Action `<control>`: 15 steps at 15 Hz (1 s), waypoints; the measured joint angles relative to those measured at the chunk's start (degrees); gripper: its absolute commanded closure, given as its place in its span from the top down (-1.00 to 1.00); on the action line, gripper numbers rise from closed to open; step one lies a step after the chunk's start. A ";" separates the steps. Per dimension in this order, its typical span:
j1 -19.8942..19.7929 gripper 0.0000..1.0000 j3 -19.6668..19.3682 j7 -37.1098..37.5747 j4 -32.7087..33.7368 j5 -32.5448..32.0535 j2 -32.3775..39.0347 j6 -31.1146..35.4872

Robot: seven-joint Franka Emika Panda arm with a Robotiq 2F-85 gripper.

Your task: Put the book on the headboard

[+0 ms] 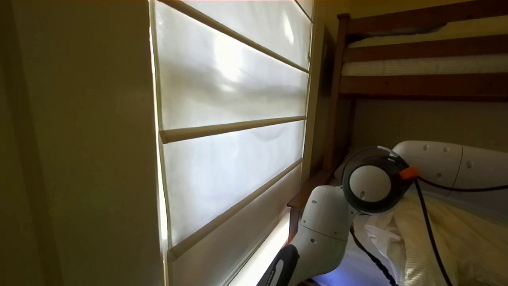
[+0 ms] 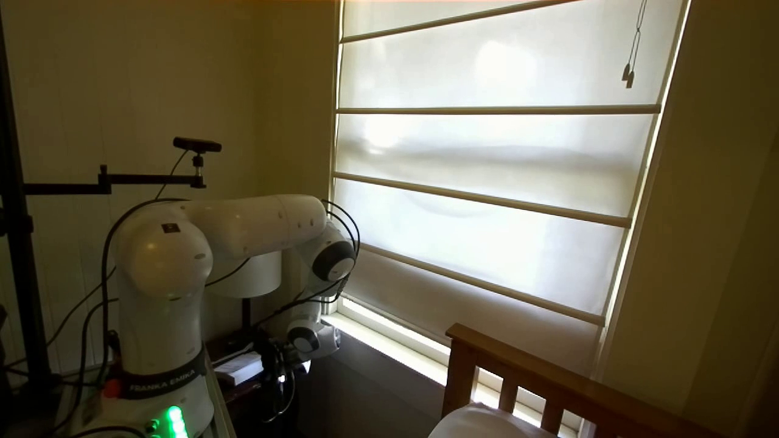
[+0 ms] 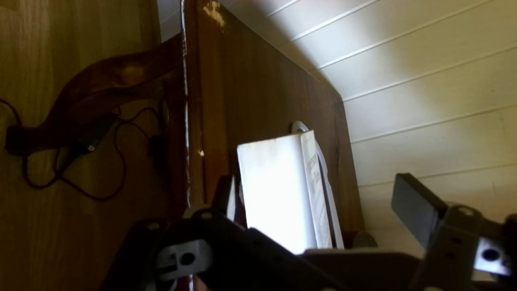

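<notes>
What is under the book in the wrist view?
The book lies over a wooden table; a white object shows along one side. The book itself hides whether that object reaches underneath.

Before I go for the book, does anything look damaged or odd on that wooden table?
Yes. In the wrist view, the wooden table has a pale patch near the picture's top, where its dark finish seems chipped away.

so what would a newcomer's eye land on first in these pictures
The bright, backlit window blind dominates both exterior views. The white robot arm fills the left of an exterior view. In the wrist view, a pale book glows against a dark wooden tabletop, the open gripper in the foreground.
</notes>
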 measured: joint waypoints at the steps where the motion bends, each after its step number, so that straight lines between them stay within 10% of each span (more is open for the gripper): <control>1: 0.01 1.00 0.22 -0.20 -0.02 0.91 0.00 1.80; 15: 9.19 1.00 -0.49 -5.81 2.05 20.41 -0.01 7.14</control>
